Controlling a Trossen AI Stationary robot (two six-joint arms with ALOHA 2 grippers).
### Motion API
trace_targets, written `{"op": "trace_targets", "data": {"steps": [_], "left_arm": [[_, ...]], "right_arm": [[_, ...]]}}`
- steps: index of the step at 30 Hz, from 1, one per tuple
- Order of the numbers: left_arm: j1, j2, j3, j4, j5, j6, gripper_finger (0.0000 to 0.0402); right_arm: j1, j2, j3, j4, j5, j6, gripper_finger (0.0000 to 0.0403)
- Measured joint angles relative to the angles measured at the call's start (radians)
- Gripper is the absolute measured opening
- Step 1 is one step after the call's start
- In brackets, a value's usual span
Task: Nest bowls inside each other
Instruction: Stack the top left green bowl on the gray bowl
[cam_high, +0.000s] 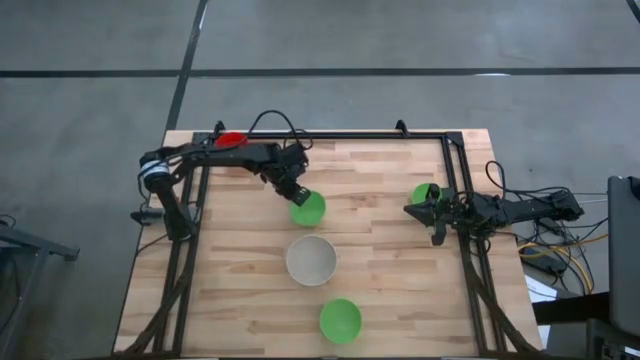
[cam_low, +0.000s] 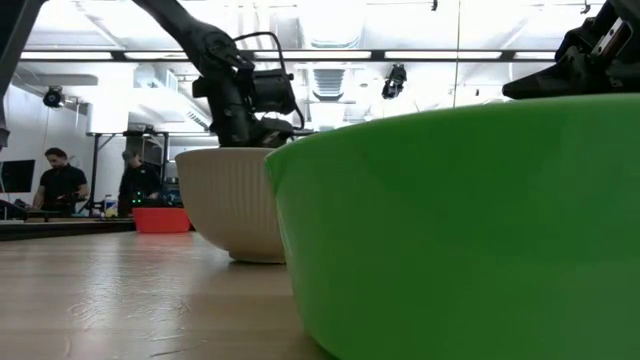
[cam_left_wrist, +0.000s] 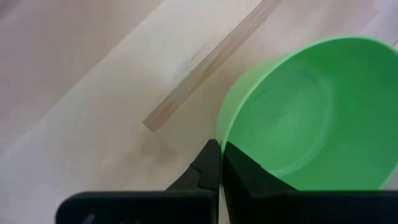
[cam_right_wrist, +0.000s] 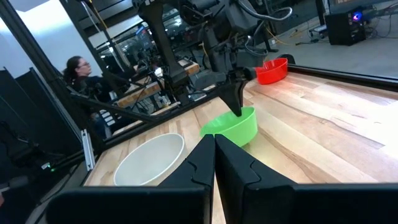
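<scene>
Wood table (cam_high: 400, 290) — bowls: 3 green (cam_high: 308, 208), 1 white (cam_high: 311, 260), 1 red (cam_high: 231, 140).

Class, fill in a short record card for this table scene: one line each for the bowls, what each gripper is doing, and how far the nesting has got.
bowls in view: whitish bowl mid-table; green bowl just behind it; second green bowl at the front; third green bowl at the right; red bowl at the back left
left gripper: shut on the green bowl's rim
right gripper: shut, empty, beside the third green bowl
nesting: none yet; all bowls apart
</scene>
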Motion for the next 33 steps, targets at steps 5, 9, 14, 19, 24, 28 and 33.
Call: {"op": "trace_targets", "data": {"steps": [5,9,14,19,24,28,33], "left_arm": [[0.000,-0.001,0.045,-0.060,-0.011,0.014,0.0004],[0.000,-0.003,0.104,-0.129,-0.037,0.040,0.0003],[-0.013,-0.029,0.162,-0.161,-0.074,0.052,0.0003],[-0.068,-0.090,0.170,-0.156,-0.157,0.017,0.0003],[-0.128,-0.138,0.169,-0.138,-0.202,-0.059,0.0004],[-0.162,-0.148,0.169,-0.149,-0.204,-0.115,0.0003],[-0.198,-0.150,0.168,-0.198,-0.163,-0.141,0.0003]], "right_arm": [[0.000,0.000,0.000,0.000,0.000,0.000,0.0008],[0.000,0.000,0.000,0.000,0.000,0.000,0.0008],[0.000,0.000,0.000,0.000,0.000,0.000,0.0008],[0.000,0.000,0.000,0.000,0.000,0.000,0.0008],[0.000,0.000,0.000,0.000,0.000,0.000,0.0008],[0.000,0.000,0.000,0.000,0.000,0.000,0.0008],[0.000,0.001,0.000,0.000,0.000,0.000,0.0008]]}}
